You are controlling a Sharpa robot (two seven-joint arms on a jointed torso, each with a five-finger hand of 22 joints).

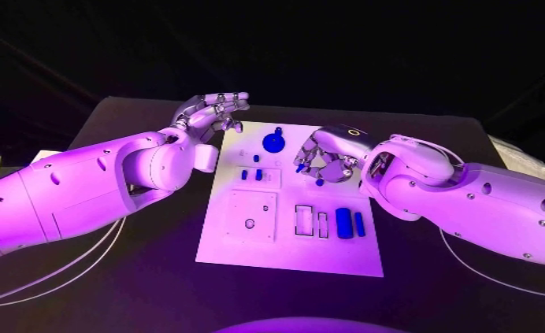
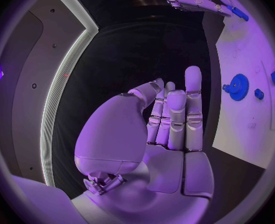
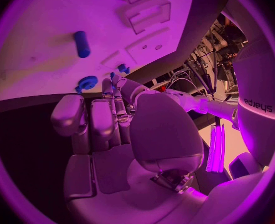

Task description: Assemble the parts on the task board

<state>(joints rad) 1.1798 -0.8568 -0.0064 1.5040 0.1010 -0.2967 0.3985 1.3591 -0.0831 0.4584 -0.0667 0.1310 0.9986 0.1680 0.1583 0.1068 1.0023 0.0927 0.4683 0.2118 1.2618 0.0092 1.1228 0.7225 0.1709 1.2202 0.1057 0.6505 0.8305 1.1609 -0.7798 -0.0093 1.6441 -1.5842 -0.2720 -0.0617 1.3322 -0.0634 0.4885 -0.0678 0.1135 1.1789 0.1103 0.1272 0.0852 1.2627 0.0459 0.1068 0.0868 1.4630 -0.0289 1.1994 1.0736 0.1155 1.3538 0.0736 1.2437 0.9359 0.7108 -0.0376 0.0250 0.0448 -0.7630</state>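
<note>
Your left hand (image 1: 211,115) hovers over the black table (image 1: 136,246) just beside the far left corner of the task board (image 1: 284,250), fingers straight and close together, holding nothing. On the white board, you see a blue gear (image 1: 274,142) near the far edge, two small blue pegs (image 1: 251,175) standing in a raised block below it, and a blue cylinder (image 1: 343,223) lying beside a thinner blue pin (image 1: 359,225) toward the near right. Your right hand (image 1: 321,157) is poised above the board's middle right, fingers curled downward around a small blue part (image 1: 301,167) pinched at the fingertips.
</note>
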